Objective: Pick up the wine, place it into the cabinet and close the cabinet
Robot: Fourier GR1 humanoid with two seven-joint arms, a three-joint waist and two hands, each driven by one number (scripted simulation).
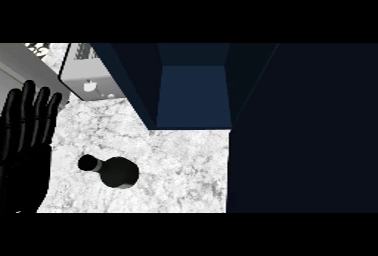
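1. Head view: we see one black hand (26,130) at the left edge, the robot's left, fingers straight, slightly spread and pointing up the frame. It holds nothing and touches nothing we can make out.
2. Right hand: we find none in view.
3. Wine bottle (111,170): dark, nearly black, with a round body and a short narrow neck ending in a dark cap. It stands on the pale marbled tabletop (184,165), apart from the hand.
4. Seen from steeply above, the bottle looks upright; its neck shows toward the upper left of the body.
5. Cabinet (192,85): dark blue, open, its inside showing beyond the bottle, up and to the right. A broad dark panel (303,130) fills the right side.
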